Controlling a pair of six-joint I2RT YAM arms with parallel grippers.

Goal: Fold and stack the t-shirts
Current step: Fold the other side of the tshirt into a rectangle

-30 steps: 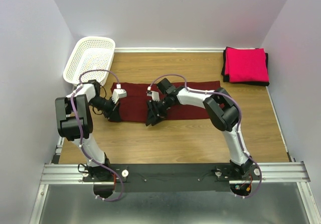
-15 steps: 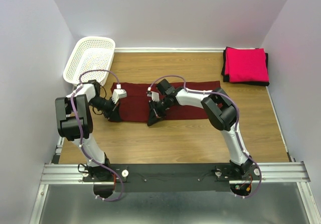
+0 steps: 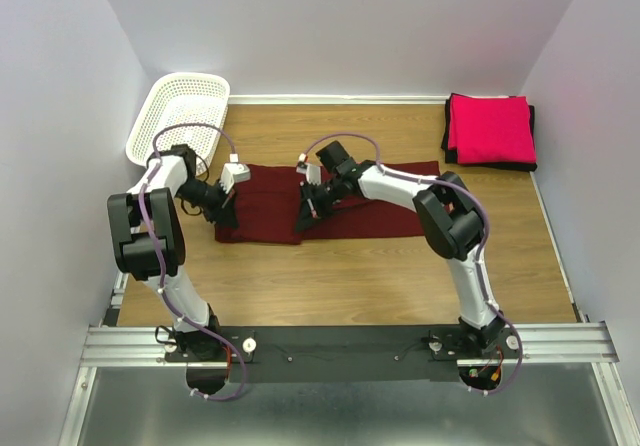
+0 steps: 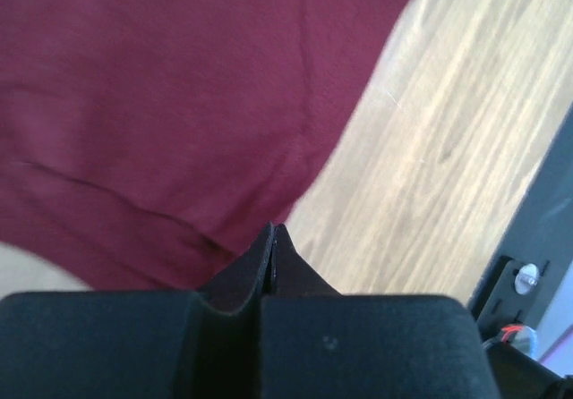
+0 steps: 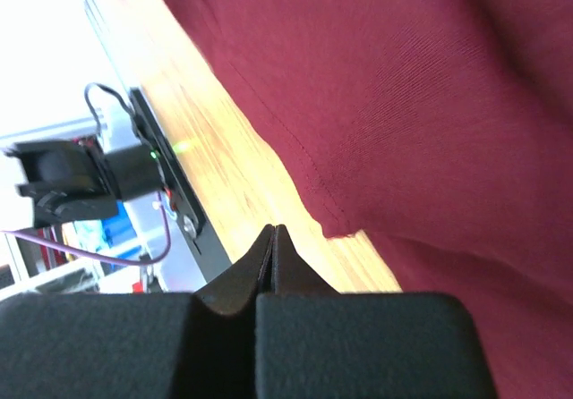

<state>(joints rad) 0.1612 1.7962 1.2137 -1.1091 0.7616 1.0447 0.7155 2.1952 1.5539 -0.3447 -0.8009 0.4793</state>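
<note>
Top external: your maroon t-shirt (image 3: pixel 370 211) lies as a long wrinkled strip on surface (image 3: pixel 400 276); left pincer (image 4: pixel 273 228) and right pincer (image 5: pixel 273 228) are both closed at its hem.

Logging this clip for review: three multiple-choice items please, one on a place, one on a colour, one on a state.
1. Where is the white basket? A far left corner B far right corner C between the arm bases
2. Colour of the uppermost folded t-shirt at far right? A black B pink-red C white
3. Fingers of the left hand and right hand? A both shut B both open C one open
Answers: 1 A, the top view shows it far left. 2 B, pink-red lies over a black t-shirt. 3 A, fingertips meet in both wrist views.
</note>
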